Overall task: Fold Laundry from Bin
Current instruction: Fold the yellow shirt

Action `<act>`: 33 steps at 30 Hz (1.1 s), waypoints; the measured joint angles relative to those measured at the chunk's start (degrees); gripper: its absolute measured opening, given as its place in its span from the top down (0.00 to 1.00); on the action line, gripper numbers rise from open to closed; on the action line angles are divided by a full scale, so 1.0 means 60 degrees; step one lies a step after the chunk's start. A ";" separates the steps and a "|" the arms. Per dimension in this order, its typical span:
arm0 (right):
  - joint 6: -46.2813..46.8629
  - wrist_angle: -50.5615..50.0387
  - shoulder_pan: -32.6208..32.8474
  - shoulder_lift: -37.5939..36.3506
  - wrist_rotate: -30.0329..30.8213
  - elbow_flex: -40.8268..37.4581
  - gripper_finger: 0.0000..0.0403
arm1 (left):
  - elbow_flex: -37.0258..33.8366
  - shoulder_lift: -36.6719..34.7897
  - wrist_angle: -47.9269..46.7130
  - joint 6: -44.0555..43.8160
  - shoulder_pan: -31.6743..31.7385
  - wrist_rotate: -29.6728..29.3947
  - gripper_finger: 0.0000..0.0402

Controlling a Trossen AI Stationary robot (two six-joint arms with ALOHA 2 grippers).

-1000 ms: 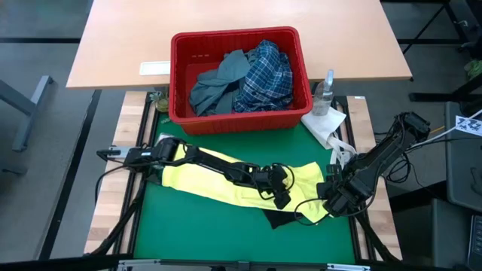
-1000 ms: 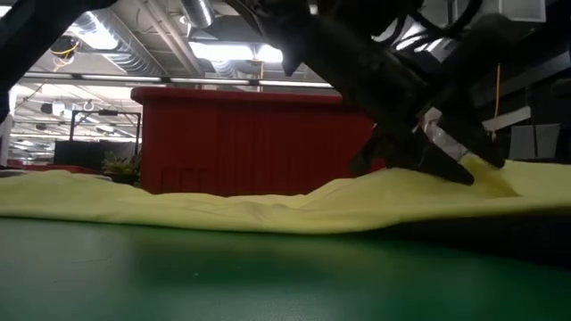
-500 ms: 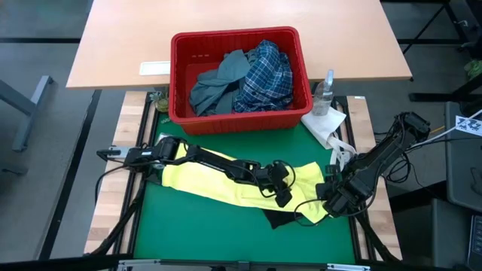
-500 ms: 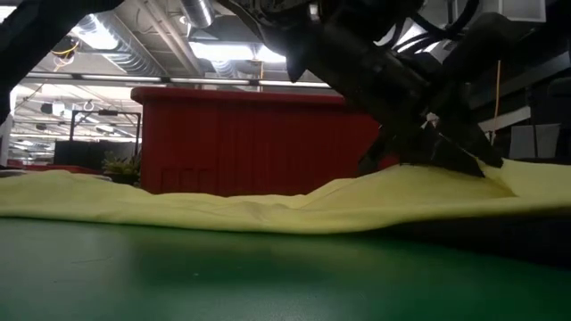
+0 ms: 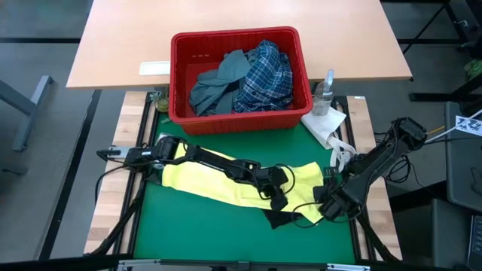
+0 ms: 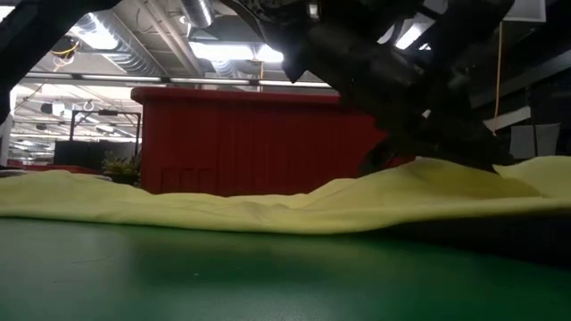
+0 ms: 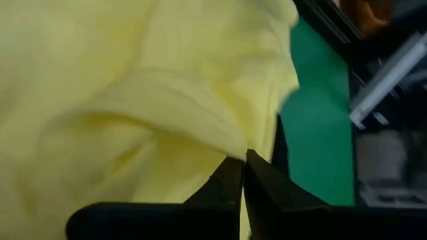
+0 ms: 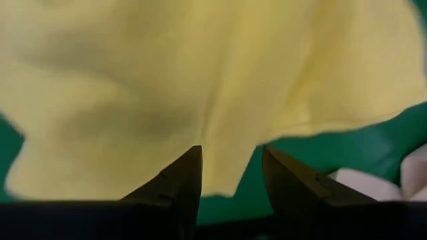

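The small yellow garment (image 5: 218, 184) lies spread across the green mat, over a dark garment whose edge (image 5: 280, 220) shows at its near side. My left gripper (image 5: 277, 197) reaches in from the left and is shut on the yellow cloth (image 7: 133, 100) right of its middle. My right gripper (image 5: 329, 209) stands open, pointing down over the garment's right end (image 8: 200, 67). The red bin (image 5: 233, 120) stands at the far edge, holding a blue-white plaid shirt (image 5: 263, 75) and a grey-blue garment (image 5: 218, 83). My left gripper pinches a raised fold of the yellow garment (image 7: 227, 143) between its two fingertips. It comes slanting down from the table's left. The rest of the garment lies on the mat, with a low ridge of cloth (image 6: 428, 169) at the fingers. I cannot tell whether my right gripper touches the cloth.
A spray bottle (image 5: 325, 90) and a white cloth bag with straps sit right of the bin. A white slip (image 5: 154, 68) lies on the wooden table behind. Bare green mat (image 5: 203, 226) stretches along the near edge.
My left gripper has shut on the yellow garment and turned at the wrist without shifting place. The cloth has bunched into a ridge at its fingers and risen a little at the right end. My right gripper has sunk slightly toward the garment.
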 joint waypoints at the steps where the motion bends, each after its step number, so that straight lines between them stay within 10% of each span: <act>1: -0.0062 -0.0052 0.0000 -0.0005 -0.0114 0.0000 0.61 | 0.0000 0.0000 -0.0053 -0.0012 -0.0007 0.0239 0.99; 12: -0.1882 -0.0076 0.0007 -0.0036 -0.0362 0.0000 0.61 | 0.0000 0.0000 -0.0846 -0.0438 -0.0007 0.1896 1.00; 33: -0.3194 0.0779 0.0010 -0.0040 -0.1776 0.0000 0.61 | 0.0000 0.0000 -0.1476 -0.0434 -0.0010 0.1422 1.00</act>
